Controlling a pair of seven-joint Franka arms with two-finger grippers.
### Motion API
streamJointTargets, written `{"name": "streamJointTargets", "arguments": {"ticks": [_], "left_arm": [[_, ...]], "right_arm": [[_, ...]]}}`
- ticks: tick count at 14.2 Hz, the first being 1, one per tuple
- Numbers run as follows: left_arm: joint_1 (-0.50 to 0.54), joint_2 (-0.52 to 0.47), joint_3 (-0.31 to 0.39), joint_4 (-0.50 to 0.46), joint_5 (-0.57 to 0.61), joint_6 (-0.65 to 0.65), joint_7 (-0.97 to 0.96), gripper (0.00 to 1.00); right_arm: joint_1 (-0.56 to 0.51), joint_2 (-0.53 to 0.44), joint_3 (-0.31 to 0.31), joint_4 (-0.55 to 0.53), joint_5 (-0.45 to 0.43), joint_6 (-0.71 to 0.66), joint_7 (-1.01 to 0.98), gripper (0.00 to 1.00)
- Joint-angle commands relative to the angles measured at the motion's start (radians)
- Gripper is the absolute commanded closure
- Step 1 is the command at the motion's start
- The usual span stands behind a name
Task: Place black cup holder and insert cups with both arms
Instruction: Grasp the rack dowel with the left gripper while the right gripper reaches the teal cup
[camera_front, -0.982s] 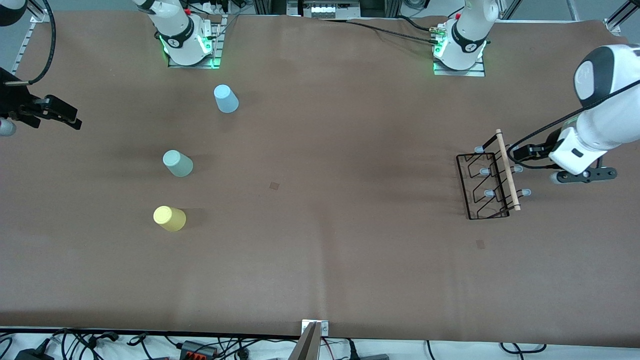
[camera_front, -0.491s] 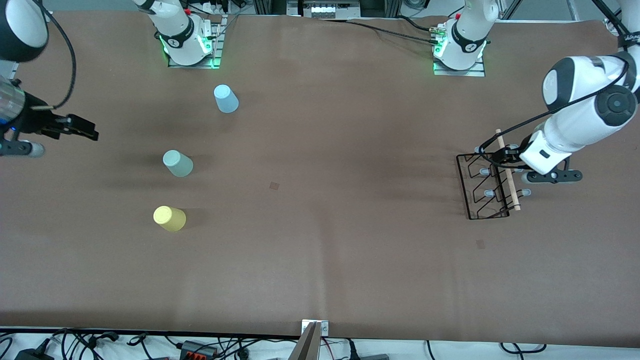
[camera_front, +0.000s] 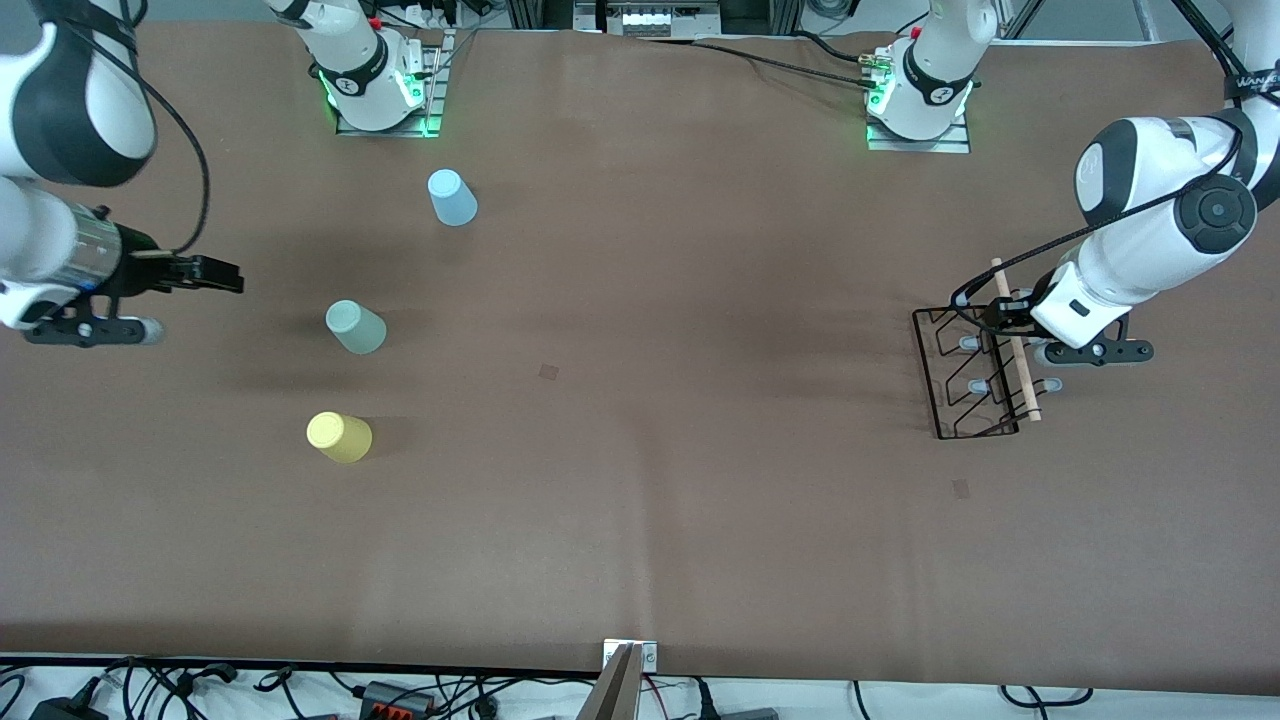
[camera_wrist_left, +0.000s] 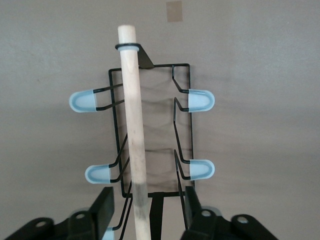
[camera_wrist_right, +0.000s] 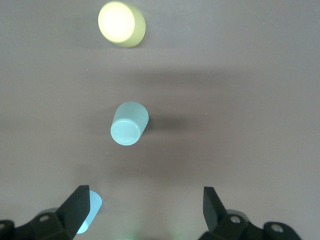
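The black cup holder (camera_front: 962, 372) stands toward the left arm's end of the table, its wooden rod (camera_front: 1016, 350) on top. My left gripper (camera_front: 1000, 318) is down over the end of the rod nearer the bases. In the left wrist view its open jaws straddle the rod (camera_wrist_left: 134, 125) and the wires around it, with a gap between the rod and each finger of the left gripper (camera_wrist_left: 148, 207). The light blue cup (camera_front: 452, 197), mint cup (camera_front: 355, 327) and yellow cup (camera_front: 339, 437) stand toward the right arm's end. My right gripper (camera_front: 222, 276) hovers open beside the mint cup (camera_wrist_right: 129, 124), holding nothing.
Both arm bases (camera_front: 378, 85) stand on plates along the table's edge farthest from the front camera. Two small dark marks (camera_front: 548, 371) lie on the brown table cover. Cables run along the edge nearest the front camera.
My left gripper has come in over the rack's rod and its jaws have narrowed around it. My right arm has swung in from the table's end toward the cups.
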Motion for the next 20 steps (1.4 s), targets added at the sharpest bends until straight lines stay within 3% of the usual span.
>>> {"name": "streamJointTargets", "arguments": {"ticks": [1, 6, 9, 12, 16, 20], "left_arm": [[0.012, -0.01, -0.003, -0.048, -0.024, 0.06, 0.025, 0.38], [0.012, -0.008, -0.003, -0.054, -0.024, 0.073, 0.027, 0.55], [0.015, -0.005, -0.003, -0.054, -0.024, 0.082, 0.068, 0.7], [0.027, 0.001, -0.003, -0.054, -0.024, 0.089, 0.074, 0.73], [0.029, 0.007, -0.003, -0.052, -0.024, 0.088, 0.074, 0.96], [0.023, 0.003, -0.005, -0.045, -0.024, 0.079, 0.074, 1.0]], "right_arm": [[0.006, 0.064, 0.0, 0.016, 0.013, 0.002, 0.008, 0.0], [0.055, 0.15, 0.0, 0.044, 0.032, 0.015, -0.004, 0.0], [0.07, 0.15, 0.0, -0.011, 0.027, 0.063, 0.005, 0.0], [0.076, 0.148, 0.0, -0.101, 0.027, 0.188, 0.005, 0.0], [0.087, 0.15, 0.0, -0.134, 0.027, 0.232, 0.006, 0.0], [0.095, 0.163, 0.0, -0.138, 0.027, 0.235, 0.006, 0.0]]}}
